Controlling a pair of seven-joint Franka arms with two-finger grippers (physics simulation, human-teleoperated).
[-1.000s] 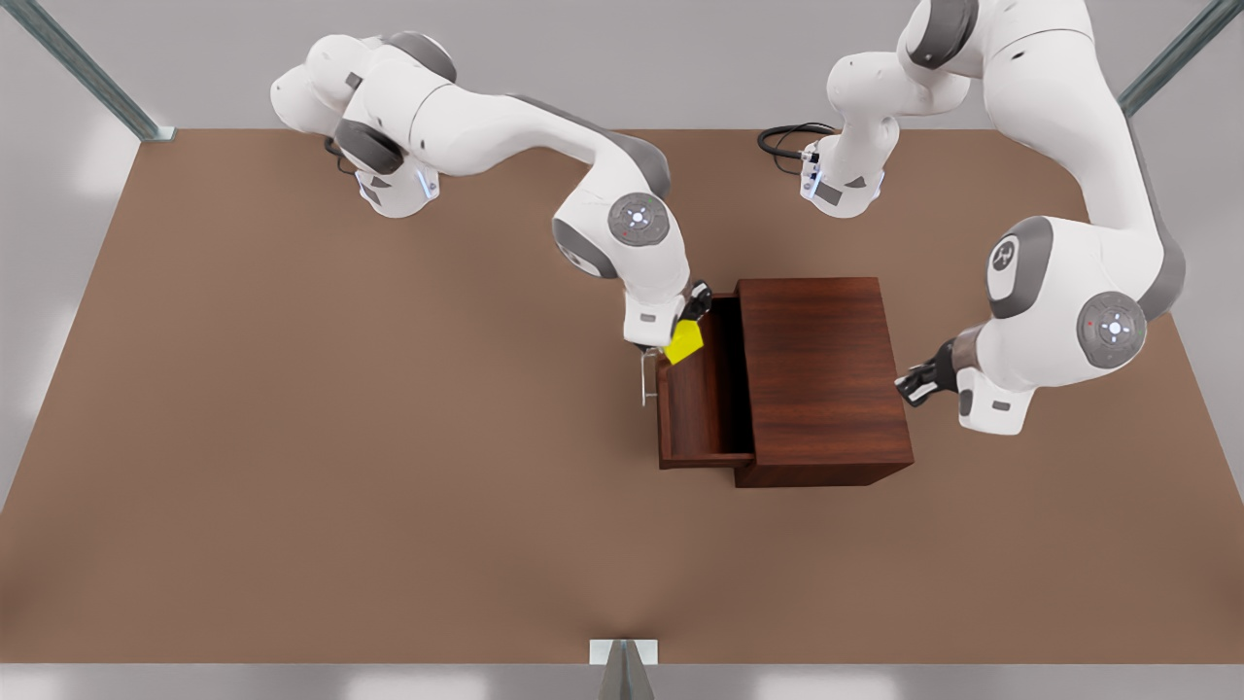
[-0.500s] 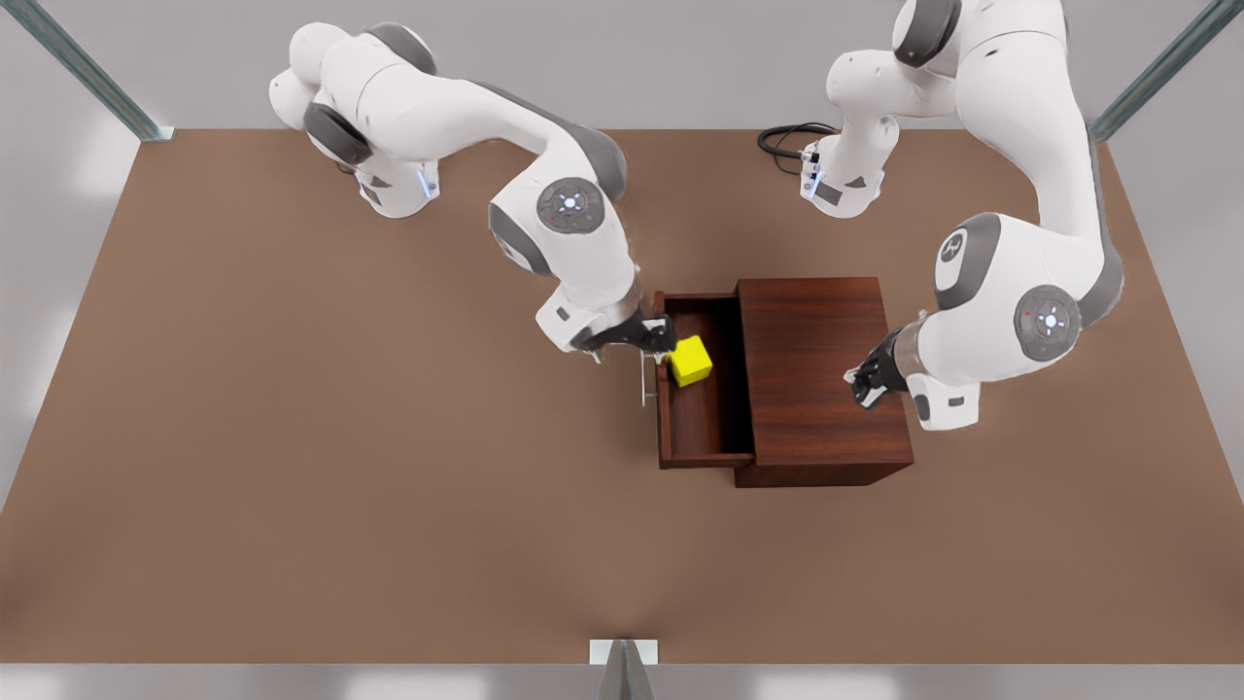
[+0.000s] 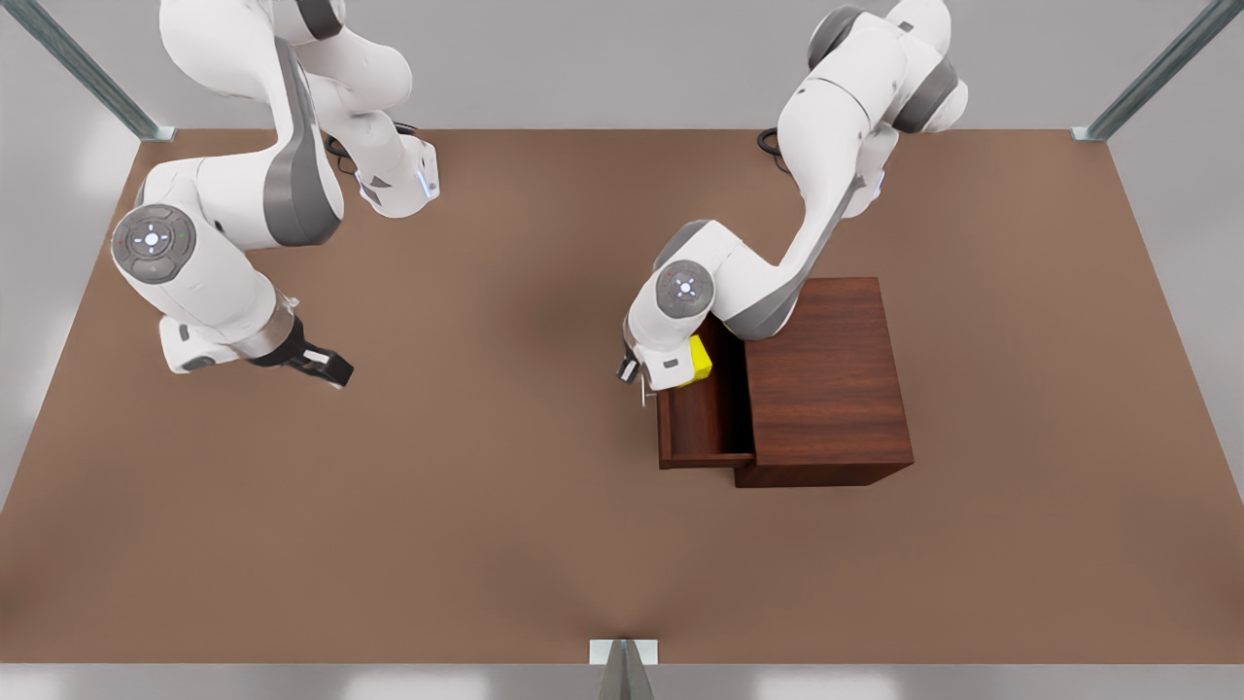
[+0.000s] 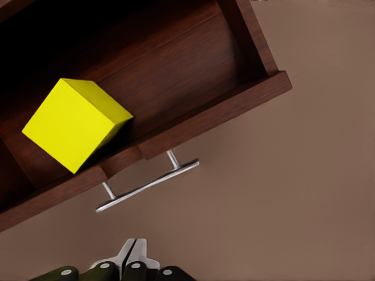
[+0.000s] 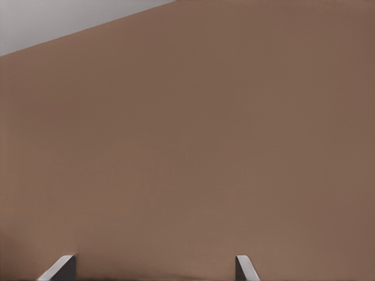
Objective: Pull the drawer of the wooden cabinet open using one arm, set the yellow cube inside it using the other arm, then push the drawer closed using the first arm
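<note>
The wooden cabinet (image 3: 826, 379) stands right of the table's middle, its drawer (image 3: 705, 428) pulled out toward the front view's left. The yellow cube (image 3: 699, 358) rests inside the drawer near its front panel. In the left wrist view the cube (image 4: 73, 123) sits tilted behind the panel (image 4: 222, 111), and the silver handle (image 4: 146, 186) is just beyond my shut left gripper (image 4: 135, 249). That left gripper (image 3: 627, 370) hovers at the handle (image 3: 643, 394) without holding it. My right gripper (image 3: 330, 368) is open and empty far off at the front view's left, its fingertips (image 5: 58, 268) over bare table.
The brown table (image 3: 486, 506) spreads wide around the cabinet. Both arm bases (image 3: 398, 185) stand at the far edge, with a black cable (image 3: 773, 144) by the other base. Metal frame posts (image 3: 87, 73) rise at the far corners.
The right gripper let the cube drop into the drawer and drew far away to the front view's left. The left arm swung from the cabinet's right side over to the drawer handle.
</note>
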